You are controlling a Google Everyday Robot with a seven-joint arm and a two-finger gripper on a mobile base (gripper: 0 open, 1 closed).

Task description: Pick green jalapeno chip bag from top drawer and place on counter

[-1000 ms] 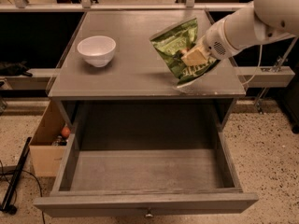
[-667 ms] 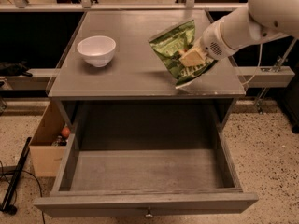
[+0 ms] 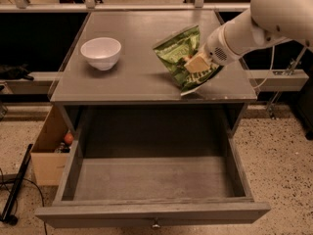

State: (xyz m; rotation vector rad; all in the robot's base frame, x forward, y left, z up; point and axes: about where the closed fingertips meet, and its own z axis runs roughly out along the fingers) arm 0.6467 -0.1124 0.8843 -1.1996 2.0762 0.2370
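The green chip bag is up over the right part of the counter, not in the drawer. It sits tilted, its top leaning left and away. Its pale lower end is down by the counter's front right edge, and I cannot tell whether that end touches the surface. The gripper has the bag clamped about the middle of its right side, with 1 tan finger pressed flat across the front of the green foil. Behind it the white arm comes in from the upper right.

On the left side of the same counter, well apart from the bag, stands 1 white bowl, upright.

Below the counter the drawer is pulled far out toward me, so its grey floor and side walls show, and a small metal knob sits in the middle of the front panel.

To the left of the cabinet, on the speckled floor, is a tan cardboard box, open at the top with something small and orange inside.
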